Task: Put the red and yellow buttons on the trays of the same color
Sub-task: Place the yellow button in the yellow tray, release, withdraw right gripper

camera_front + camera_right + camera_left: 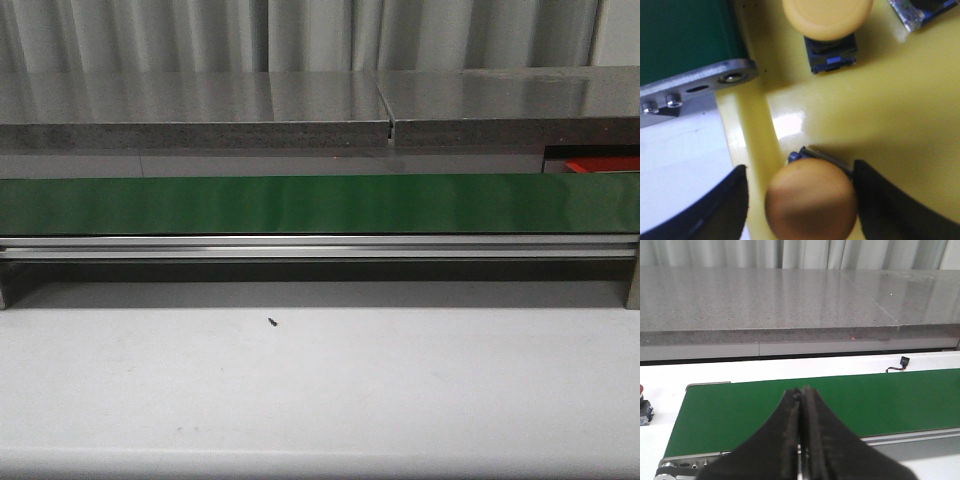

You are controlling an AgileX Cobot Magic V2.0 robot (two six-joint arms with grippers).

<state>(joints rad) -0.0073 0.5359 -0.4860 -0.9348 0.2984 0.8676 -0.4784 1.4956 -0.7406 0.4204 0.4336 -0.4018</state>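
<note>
In the right wrist view a yellow button (pixel 810 200) stands in the yellow tray (pixel 880 115), close to its rim. My right gripper (pixel 800 170) is open around it, with a gap between one finger and the cap and the other finger close beside it. A second yellow button (pixel 827 17) stands farther in the same tray. My left gripper (pixel 801 392) is shut with nothing in it, above the green conveyor belt (pixel 880 400). A bit of red (pixel 641 387) shows off the belt's end. Part of a red tray (pixel 600 163) shows at the far right in the front view.
The green belt (pixel 300 205) runs across the front view on an aluminium frame (pixel 300 248), with a grey stone ledge (pixel 200 110) behind. A small black speck (pixel 272 322) lies on the white table. The belt's metal end bracket (pixel 700 87) adjoins the yellow tray's rim.
</note>
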